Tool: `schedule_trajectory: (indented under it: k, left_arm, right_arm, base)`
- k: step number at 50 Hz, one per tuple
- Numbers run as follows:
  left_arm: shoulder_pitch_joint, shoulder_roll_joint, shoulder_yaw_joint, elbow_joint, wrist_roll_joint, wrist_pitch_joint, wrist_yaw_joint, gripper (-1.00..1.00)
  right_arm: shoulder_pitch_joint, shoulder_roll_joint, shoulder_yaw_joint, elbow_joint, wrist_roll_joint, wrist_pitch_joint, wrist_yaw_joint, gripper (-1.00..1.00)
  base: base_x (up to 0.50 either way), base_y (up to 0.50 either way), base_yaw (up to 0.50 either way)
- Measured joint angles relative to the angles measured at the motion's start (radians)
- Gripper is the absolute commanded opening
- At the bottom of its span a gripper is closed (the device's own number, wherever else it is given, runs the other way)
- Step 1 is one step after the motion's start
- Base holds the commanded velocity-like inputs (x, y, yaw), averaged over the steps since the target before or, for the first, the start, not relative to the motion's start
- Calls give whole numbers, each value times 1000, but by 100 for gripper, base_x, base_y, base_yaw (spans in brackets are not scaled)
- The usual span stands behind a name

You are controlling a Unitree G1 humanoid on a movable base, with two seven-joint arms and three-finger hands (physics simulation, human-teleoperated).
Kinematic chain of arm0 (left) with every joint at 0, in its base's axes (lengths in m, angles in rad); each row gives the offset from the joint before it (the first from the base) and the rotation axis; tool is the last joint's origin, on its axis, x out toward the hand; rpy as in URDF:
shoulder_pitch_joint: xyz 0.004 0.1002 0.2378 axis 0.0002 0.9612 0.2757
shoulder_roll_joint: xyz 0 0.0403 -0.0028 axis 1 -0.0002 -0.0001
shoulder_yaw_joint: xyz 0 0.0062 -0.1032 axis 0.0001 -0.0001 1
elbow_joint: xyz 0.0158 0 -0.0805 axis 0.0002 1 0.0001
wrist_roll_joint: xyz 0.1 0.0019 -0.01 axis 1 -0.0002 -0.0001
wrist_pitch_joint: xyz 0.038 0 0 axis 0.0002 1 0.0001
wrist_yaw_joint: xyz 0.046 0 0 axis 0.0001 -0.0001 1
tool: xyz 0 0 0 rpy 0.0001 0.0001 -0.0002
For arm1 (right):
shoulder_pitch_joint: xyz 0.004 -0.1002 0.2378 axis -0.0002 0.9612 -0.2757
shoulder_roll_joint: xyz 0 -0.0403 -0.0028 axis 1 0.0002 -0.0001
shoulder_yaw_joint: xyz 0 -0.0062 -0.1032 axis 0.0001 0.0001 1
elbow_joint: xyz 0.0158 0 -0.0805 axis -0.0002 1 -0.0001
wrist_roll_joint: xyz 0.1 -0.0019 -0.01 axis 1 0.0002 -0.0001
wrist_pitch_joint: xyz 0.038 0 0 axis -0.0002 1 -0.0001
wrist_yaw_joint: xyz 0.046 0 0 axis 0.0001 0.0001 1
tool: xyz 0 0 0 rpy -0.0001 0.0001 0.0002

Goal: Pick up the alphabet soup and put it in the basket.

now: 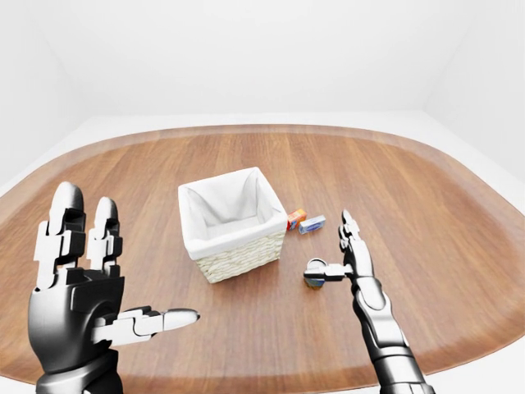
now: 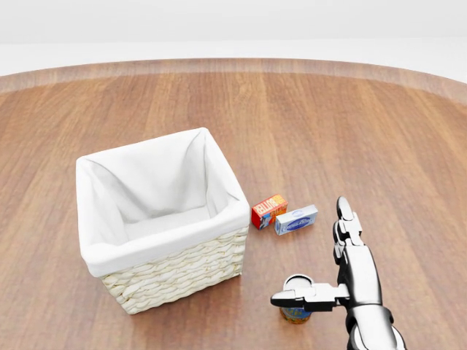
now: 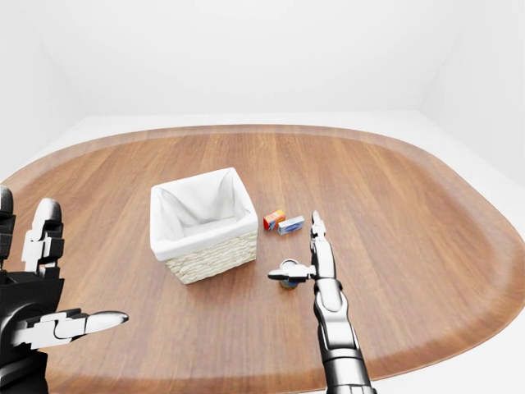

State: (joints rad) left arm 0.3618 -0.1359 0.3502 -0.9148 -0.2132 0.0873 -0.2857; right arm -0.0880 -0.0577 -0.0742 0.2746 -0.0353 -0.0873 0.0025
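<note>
Alphabet soup (image 2: 295, 294) stands upright, lid up; right hand (image 2: 343, 281) fingers (image 2: 344, 219) spread, thumb above it.

My right hand (image 2: 343, 273) is spread flat, fingers straight, thumb (image 2: 295, 298) out sideways. My left hand (image 1: 86, 287) is raised at lower left, palm wide, fingers upright, gripping nothing.

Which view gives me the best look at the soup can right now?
The head view: the soup can is largest there, lid visible, with the right hand's thumb across it. Both eye views show it small and distant, mostly hidden by that thumb.
</note>
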Motion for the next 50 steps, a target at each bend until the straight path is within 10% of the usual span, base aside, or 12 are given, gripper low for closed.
schedule_trajectory:
  k: [50]
  left_arm:
    - [0, 2, -7, 5, 2, 0, 4, 100]
  right_arm:
    - [-221, -19, 18, 574, -73, 0, -90, 100]
  base:
    - [0, 0, 0]
